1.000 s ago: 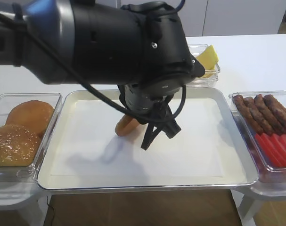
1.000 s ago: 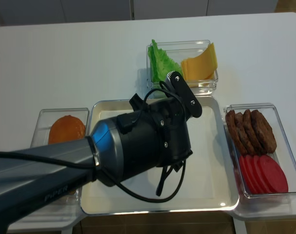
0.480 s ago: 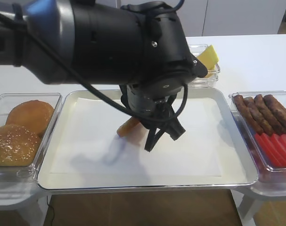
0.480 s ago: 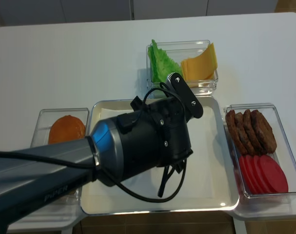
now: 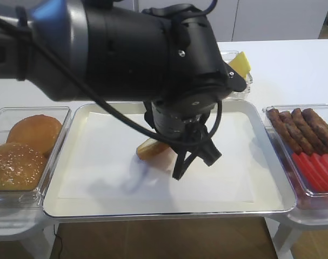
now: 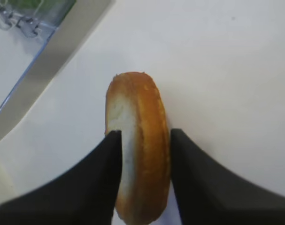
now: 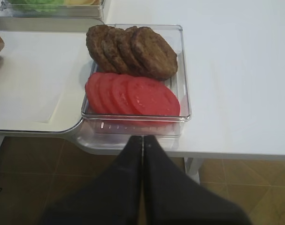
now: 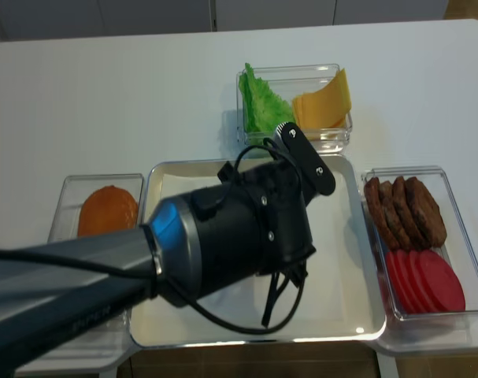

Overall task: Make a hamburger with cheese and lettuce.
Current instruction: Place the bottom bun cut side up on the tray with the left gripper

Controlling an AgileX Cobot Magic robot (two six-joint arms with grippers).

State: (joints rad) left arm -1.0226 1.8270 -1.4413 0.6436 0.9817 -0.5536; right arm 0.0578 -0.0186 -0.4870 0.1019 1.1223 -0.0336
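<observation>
The left gripper [image 6: 142,178] has its jaws parted around the bun half [image 6: 138,145], tilted on edge mid-tray [image 5: 88,194], six o'clock of the lettuce [image 8: 264,106]; light and squashy, best pinched gently across its rim, while the right gripper's [image 7: 142,140] jaws sit closed.

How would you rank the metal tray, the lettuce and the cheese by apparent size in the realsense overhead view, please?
1. The metal tray, clearly the largest, though the arm covers much of it.
2 and 3. The lettuce and the cheese look about alike; I would not rank them.

Patties [image 7: 133,49], tomato slices [image 7: 133,95], tray [image 5: 272,178]
</observation>
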